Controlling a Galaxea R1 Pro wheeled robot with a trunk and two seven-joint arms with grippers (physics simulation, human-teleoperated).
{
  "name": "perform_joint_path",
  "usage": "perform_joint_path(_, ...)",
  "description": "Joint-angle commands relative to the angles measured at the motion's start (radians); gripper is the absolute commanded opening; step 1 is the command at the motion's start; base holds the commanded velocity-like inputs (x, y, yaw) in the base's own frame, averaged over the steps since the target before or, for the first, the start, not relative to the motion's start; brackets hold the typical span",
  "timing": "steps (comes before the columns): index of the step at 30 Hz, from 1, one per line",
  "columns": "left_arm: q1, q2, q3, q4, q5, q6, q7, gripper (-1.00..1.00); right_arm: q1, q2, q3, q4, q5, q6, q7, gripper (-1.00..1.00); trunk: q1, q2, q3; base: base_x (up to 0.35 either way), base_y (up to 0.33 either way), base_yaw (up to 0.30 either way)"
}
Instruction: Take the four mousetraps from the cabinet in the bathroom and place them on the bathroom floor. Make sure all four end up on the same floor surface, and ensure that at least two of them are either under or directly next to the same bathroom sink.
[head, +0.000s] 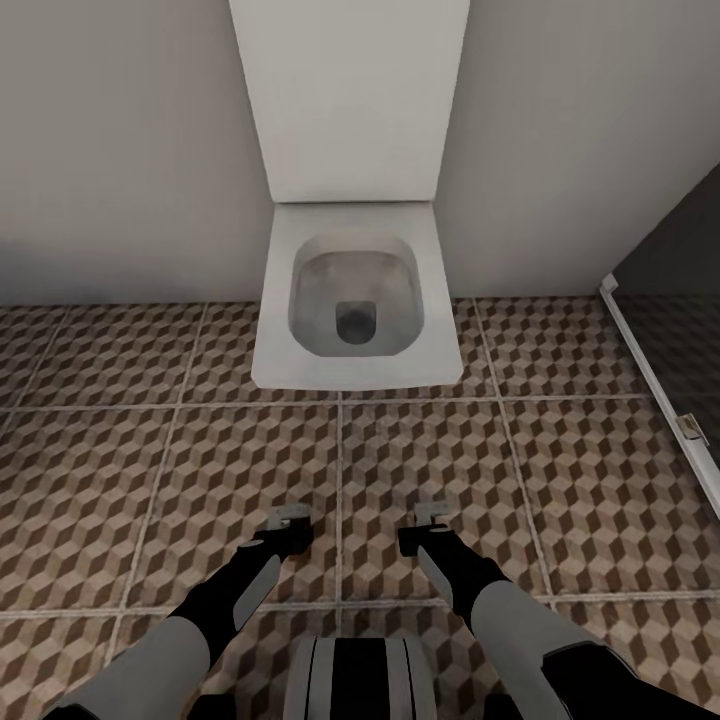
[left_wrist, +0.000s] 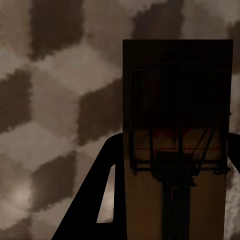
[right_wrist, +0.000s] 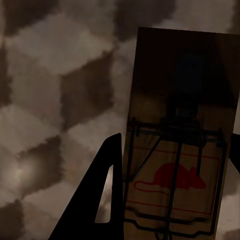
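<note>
My two arms reach forward and down over the bathroom floor (head: 150, 450), tiled in a brown-and-beige cube pattern. The left gripper (head: 290, 522) is shut on a mousetrap (left_wrist: 177, 140), a small wooden board with dark wire parts, held above the tiles; one dark finger (left_wrist: 95, 210) shows beside it. The right gripper (head: 430, 518) is shut on a second mousetrap (right_wrist: 182, 135), which carries a red mouse print, with a finger (right_wrist: 100, 205) next to it. The cabinet is out of view.
A white wall-hung toilet (head: 350, 290) with its lid up stands straight ahead against the grey wall. At the right is the dark glass shower wall (head: 680, 290) with a white base frame (head: 655, 370). Open tiles lie between me and the toilet.
</note>
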Motion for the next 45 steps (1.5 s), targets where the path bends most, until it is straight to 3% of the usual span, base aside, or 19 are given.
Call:
perform_joint_path(1,0.0,0.001,-0.006,-0.002,0.009,0.003,0.012,-1.0,0.0,0.0,0.006,-0.001,-0.008,0.005,-0.004,-1.0,0.0,0.0,-0.001,0.0,0.0,0.0)
perform_joint_path(27,0.0,0.001,-0.007,-0.001,0.009,-0.018,0.012,-1.0,0.0,0.0,0.006,-0.001,-0.008,0.003,-0.003,-1.0,0.0,0.0,-0.001,0.0,0.0,0.0)
perform_joint_path(45,0.0,0.001,-0.008,0.004,0.007,-0.018,0.012,-1.0,0.0,0.0,0.006,0.001,-0.008,-0.09,-0.003,-1.0,0.0,0.0,-0.001,0.0,0.0,0.0)
